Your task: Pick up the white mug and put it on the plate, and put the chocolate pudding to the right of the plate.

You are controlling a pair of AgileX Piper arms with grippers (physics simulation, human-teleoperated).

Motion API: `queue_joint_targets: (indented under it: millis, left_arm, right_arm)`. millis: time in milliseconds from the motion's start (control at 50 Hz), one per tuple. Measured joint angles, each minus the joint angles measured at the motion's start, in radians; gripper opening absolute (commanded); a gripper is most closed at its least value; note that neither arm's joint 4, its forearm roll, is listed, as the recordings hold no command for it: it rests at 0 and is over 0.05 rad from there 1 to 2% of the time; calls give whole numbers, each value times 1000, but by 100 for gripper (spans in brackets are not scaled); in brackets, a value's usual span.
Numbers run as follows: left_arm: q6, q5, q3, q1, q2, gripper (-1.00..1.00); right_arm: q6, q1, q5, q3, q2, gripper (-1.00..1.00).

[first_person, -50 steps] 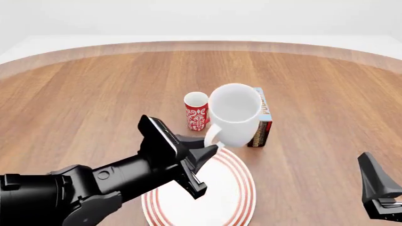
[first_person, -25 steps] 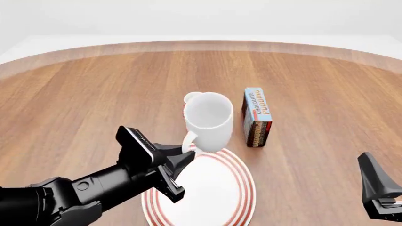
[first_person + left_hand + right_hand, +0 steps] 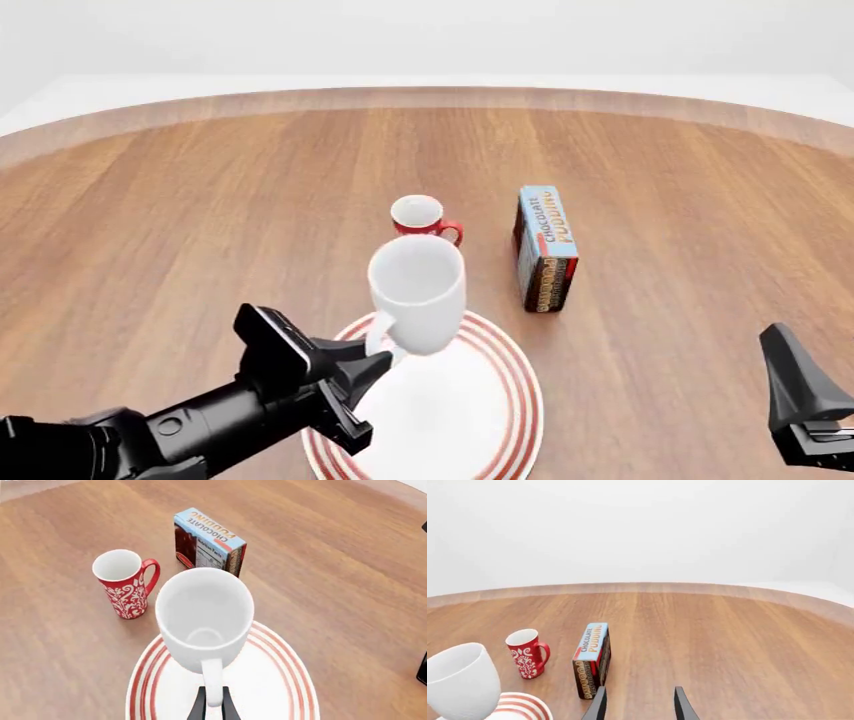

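White mug (image 3: 418, 292) handle in left pincer (image 3: 372, 368), above plate (image 3: 501, 420).

Table (image 3: 200, 180): plate (image 3: 501, 420), red mug (image 3: 424, 218), pudding (image 3: 545, 250).

"CHOCOLATE PUDDING" lettered on the light blue face of the chocolate pudding (image 3: 546, 248) box, smaller side print unreadable

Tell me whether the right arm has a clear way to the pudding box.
Probably yes. The right gripper is open and empty, and the pudding box stands ahead of it on bare table. The white mug and left gripper are off to the box's left, over the plate.
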Motion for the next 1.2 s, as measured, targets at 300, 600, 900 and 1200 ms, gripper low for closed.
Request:
queue_joint_targets:
  millis: [300, 600, 900, 1200]
  left_arm:
    - [-28, -72, 35, -4, 75, -100]
    - [-56, -132, 59, -14, 137, -100]
    - [-77, -168, 74, -24, 178, -100]
    - [-96, -213, 88, -21, 215, -100]
  right_arm:
    - [0, 0, 0, 0, 0, 100]
    - [0, 0, 0, 0, 0, 100]
    - [0, 1, 0, 0, 0, 100]
    - [0, 1, 0, 0, 0, 100]
